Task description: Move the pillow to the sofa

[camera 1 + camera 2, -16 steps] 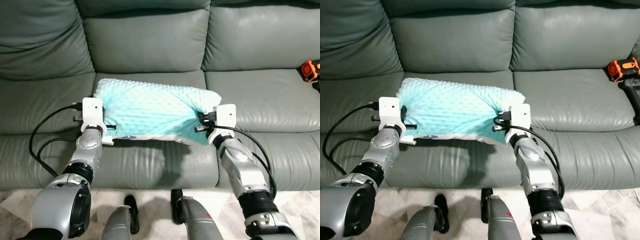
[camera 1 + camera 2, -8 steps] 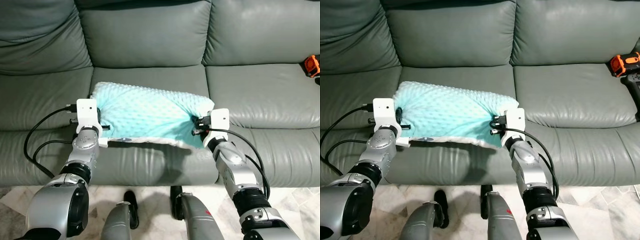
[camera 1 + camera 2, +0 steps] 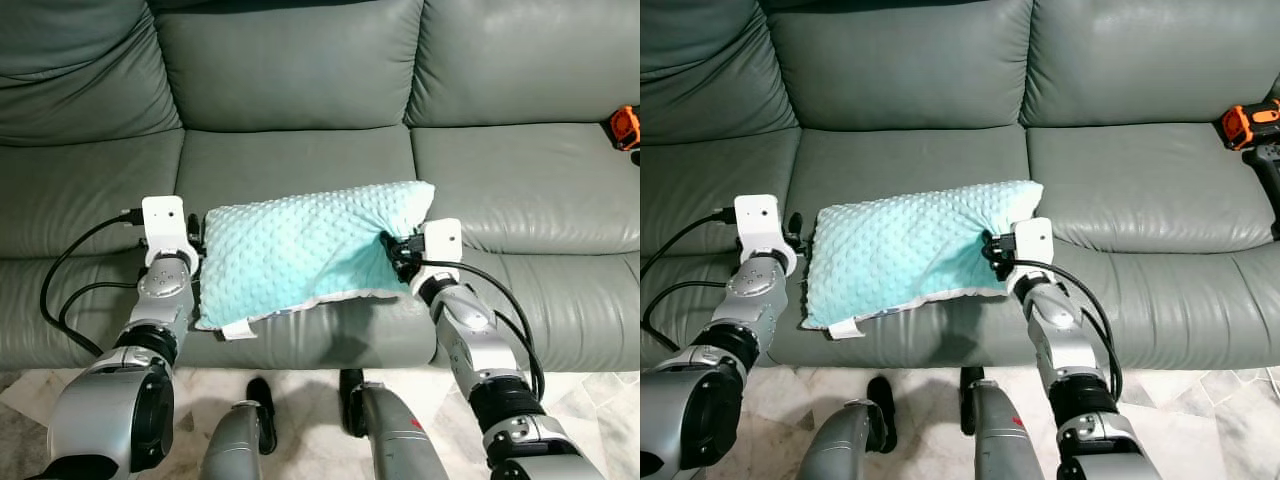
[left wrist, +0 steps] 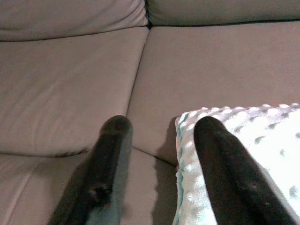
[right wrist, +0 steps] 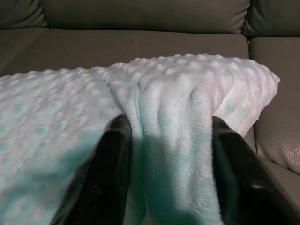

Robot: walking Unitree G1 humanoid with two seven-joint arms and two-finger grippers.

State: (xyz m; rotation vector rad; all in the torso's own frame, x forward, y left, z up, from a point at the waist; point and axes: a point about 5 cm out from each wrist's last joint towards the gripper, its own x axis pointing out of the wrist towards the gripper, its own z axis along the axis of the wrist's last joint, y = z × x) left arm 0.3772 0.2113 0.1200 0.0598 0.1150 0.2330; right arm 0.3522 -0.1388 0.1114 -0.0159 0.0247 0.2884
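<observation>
A mint dotted pillow (image 3: 300, 250) lies on the middle seat of the grey leather sofa (image 3: 290, 150), near the front edge, its left end sagging lower. My right gripper (image 3: 396, 248) is shut on the pillow's right end; in the right wrist view the fabric (image 5: 168, 93) bunches between the two black fingers (image 5: 110, 159). My left gripper (image 3: 196, 240) stands open just off the pillow's left edge. In the left wrist view one finger (image 4: 108, 159) is over bare seat and the other (image 4: 220, 159) rests against the pillow's edge (image 4: 262, 131).
An orange and black power tool (image 3: 1250, 122) lies on the right seat cushion. Black cables (image 3: 70, 270) loop from both wrists. The sofa's backrest (image 3: 290, 60) rises behind the pillow. My feet (image 3: 262, 400) stand on pale tiled floor below the seat front.
The left gripper has let go of the pillow's left end and opened. That end dropped onto the seat, so the pillow now lies tilted. The right gripper still holds its end.
</observation>
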